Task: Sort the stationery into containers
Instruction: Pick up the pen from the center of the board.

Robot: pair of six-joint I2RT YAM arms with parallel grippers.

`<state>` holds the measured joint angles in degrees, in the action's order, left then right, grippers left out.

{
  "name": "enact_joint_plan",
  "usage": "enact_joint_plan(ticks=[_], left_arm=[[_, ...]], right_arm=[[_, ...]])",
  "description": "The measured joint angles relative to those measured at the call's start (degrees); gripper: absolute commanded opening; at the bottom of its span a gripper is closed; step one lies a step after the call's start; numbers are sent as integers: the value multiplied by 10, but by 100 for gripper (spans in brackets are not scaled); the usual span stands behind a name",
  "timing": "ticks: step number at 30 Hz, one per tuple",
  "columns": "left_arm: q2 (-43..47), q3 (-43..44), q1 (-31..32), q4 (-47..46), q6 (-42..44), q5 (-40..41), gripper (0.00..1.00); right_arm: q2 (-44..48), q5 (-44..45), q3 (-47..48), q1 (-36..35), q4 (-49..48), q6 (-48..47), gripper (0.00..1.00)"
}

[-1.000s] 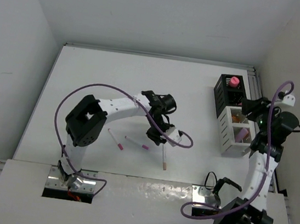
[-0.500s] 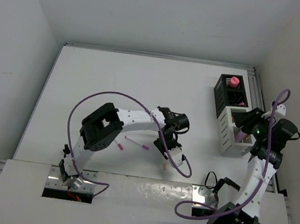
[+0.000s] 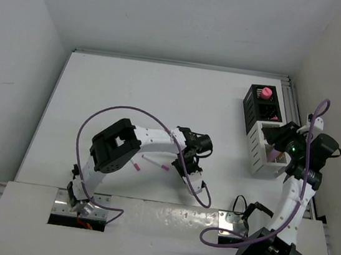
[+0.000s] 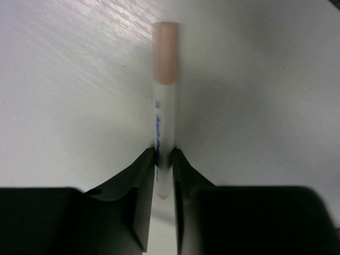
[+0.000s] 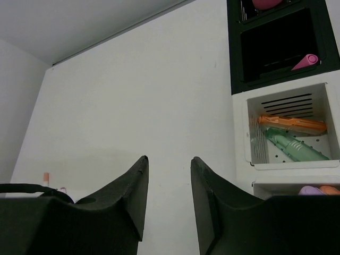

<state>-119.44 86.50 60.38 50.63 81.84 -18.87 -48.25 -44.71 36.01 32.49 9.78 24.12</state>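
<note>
Since a second ago the left gripper [image 4: 164, 157] has come down on a white pen [image 4: 165, 101] near the table's [image 3: 131, 91] near edge. Its fingers are nearly together, pinching the barrel. The pen lies flat, peach-tipped, with small blue print. The right gripper [image 5: 169, 175] hovers part-open and empty above the white rack [image 5: 241, 133].

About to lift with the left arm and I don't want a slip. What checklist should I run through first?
1. Pen centred between the left gripper fingers: ok.
2. Firm clamp on the pen: cannot tell; it lies on the table.
3. Right gripper empty, jaws apart: ok.
4. Right gripper clear of the white rack: not ok, it hangs over it.
5. Room in the black holder: ok.
</note>
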Motion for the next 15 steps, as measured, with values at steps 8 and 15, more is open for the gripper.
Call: enact_joint_plan(ticks=[8,15], left_arm=[[30,-50,-23,-65,-70,-18,0],[7,-16,-123,-101,-224,-63,0]], right_arm=[[-9,-10,7,0,-11,3,37],[-35,-25,8,-4,-45,24,41]])
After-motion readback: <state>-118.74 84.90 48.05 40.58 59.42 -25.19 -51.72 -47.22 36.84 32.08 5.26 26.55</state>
